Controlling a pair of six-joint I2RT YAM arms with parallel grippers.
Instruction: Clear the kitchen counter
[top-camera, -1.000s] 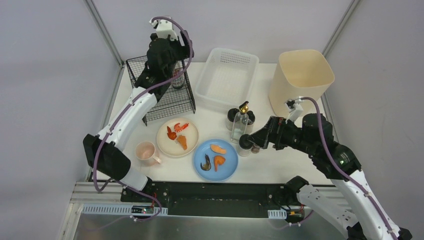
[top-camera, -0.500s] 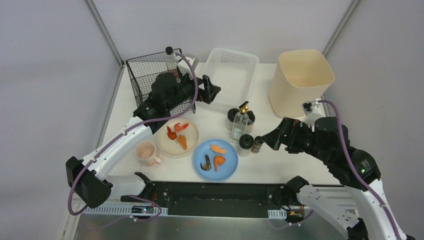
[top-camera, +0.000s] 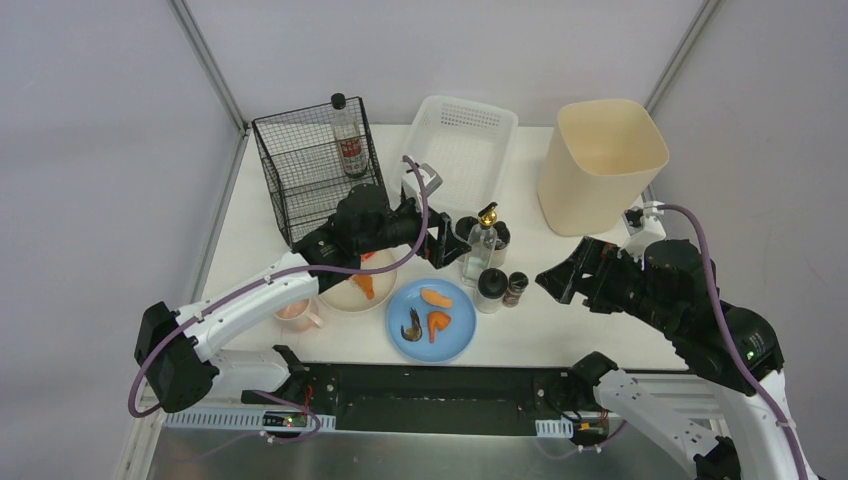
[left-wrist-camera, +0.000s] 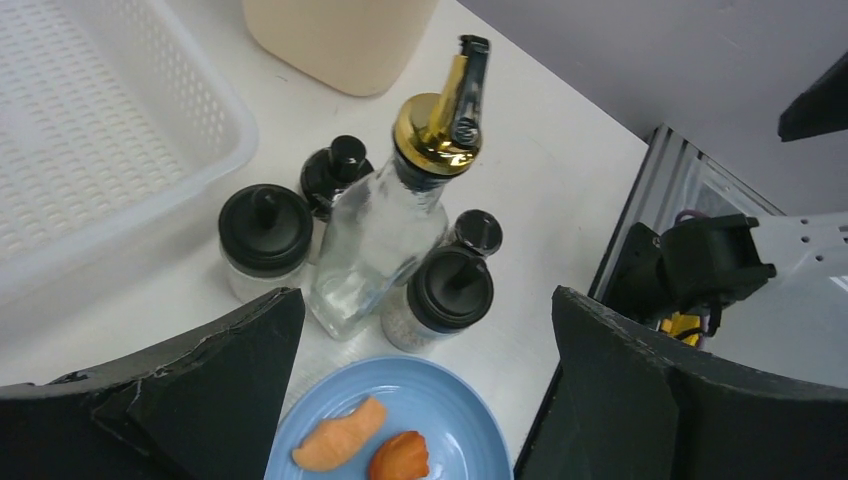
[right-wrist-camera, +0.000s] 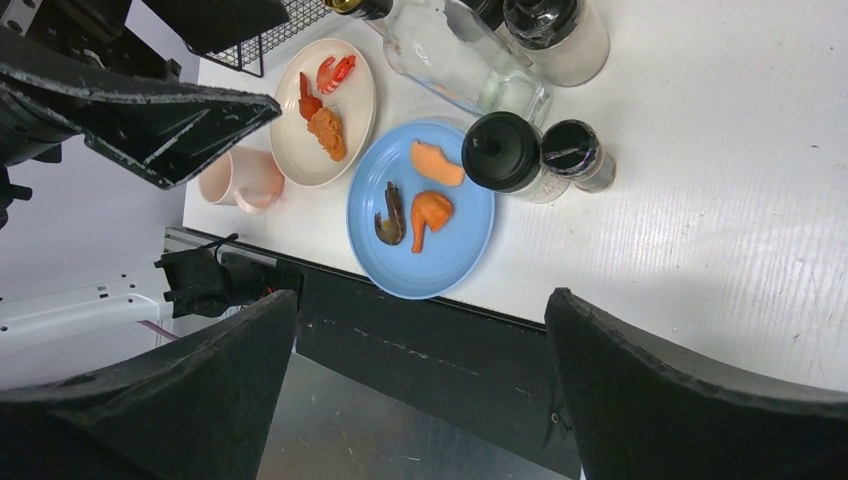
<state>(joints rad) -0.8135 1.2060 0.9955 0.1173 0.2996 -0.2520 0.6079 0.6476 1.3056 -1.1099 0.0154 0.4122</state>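
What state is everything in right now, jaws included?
left gripper, jaws open, empty
right gripper, jaws open, empty
wire basket, upright, holding red-label bottle
white basket, empty
beige bin, upright, open-topped
pourer bottle, upright, spout fitted
black-capped jars, upright, closed
blue plate, holding food pieces
cream plate, holding food pieces
pink mug, upright
kitchen counter, not yet cleared

Bright, even light, soft shadows beneath objects, sharp focus — wrist views slightly wide-angle

Lab test cell (aluminium frame (top-camera: 211, 68), grey panels (top-camera: 90, 150)).
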